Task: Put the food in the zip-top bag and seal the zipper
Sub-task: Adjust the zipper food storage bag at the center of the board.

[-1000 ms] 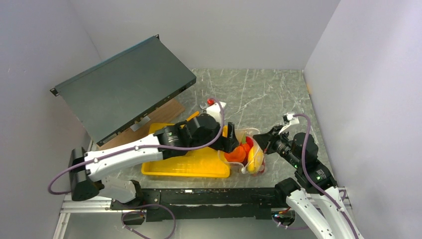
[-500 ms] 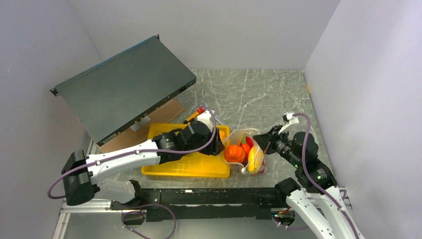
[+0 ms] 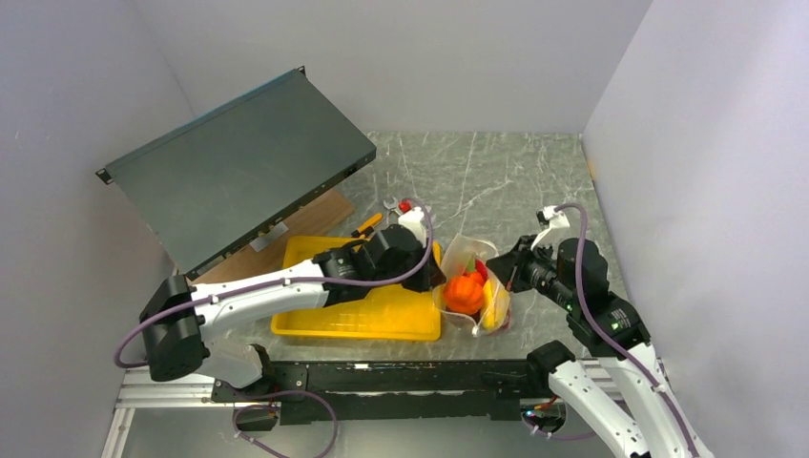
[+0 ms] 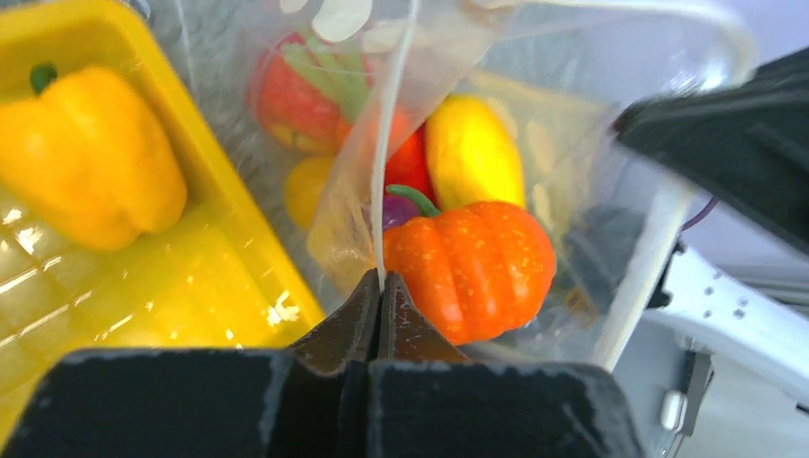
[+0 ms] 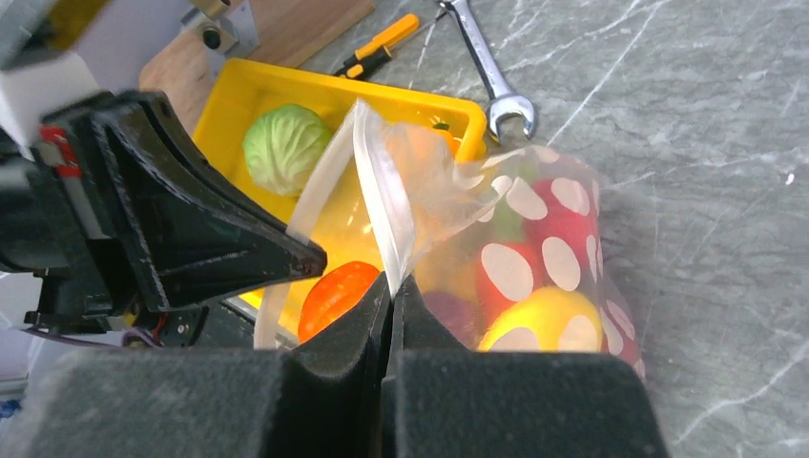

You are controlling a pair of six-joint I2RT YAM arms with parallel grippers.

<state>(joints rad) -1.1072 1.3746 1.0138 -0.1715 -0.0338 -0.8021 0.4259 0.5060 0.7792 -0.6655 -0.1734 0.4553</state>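
- The bag point(image 3: 469, 256) stands on the bench point(image 3: 496, 181), just to the right of the yellow tray point(image 3: 382, 320), its mouth held wide between the two arms.
- The left gripper point(image 4: 380, 281) is pressed together on the near lip of the bag, pinching the white zipper point(image 4: 391, 143) where the strip runs down into its fingertips.
- The right gripper point(image 5: 391, 286) is also pressed together, pinching the zipper on the opposite lip.
- An orange pumpkin point(image 4: 472, 267) sits in the bag's mouth, on top of the other food.
- Below and behind it inside the bag are a yellow mango point(image 4: 472, 153), a red fruit point(image 5: 563, 229) and a sliver of purple onion point(image 4: 396, 210).
- A yellow pepper point(image 4: 91, 157) and a green cabbage point(image 5: 283, 146) lie in the tray, outside the bag.
- A silver wrench point(image 5: 487, 67) and a yellow-handled screwdriver point(image 5: 382, 43) lie on the bench beyond the tray's far rim.
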